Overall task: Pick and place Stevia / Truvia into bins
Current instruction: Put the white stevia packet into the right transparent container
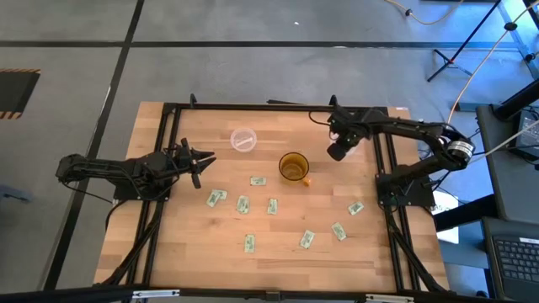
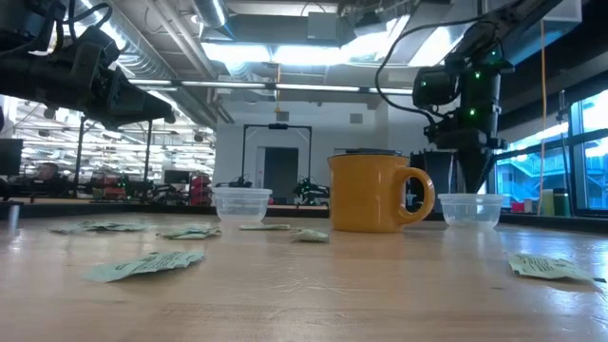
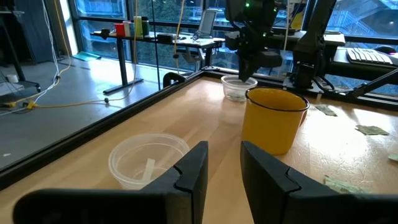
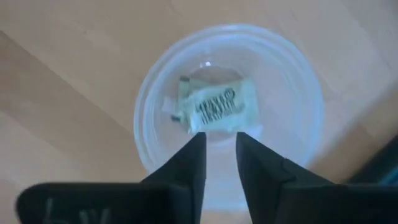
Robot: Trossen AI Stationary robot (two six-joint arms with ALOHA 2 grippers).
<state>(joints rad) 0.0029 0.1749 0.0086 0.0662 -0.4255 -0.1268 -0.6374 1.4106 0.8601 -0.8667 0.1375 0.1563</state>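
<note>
One Stevia packet (image 4: 217, 106), white with green print, lies flat on the bottom of a clear bin (image 4: 155, 93) at the table's far right (image 2: 472, 209). My right gripper (image 4: 221, 146) hangs just above that bin, pointing down, open, with nothing between its fingers; in the high view the gripper (image 1: 337, 151) hides the bin. Several more packets (image 1: 272, 206) lie flat on the table's middle and near part. A second clear bin (image 1: 243, 140) stands at the far middle. My left gripper (image 3: 224, 155) waits open and level at the table's left (image 1: 198, 164).
A yellow-amber mug (image 1: 293, 167) stands between the two bins, with an orange handle. Black frame rails (image 1: 173, 126) run along the table's left, right and far edges. Bare wood lies along the near edge.
</note>
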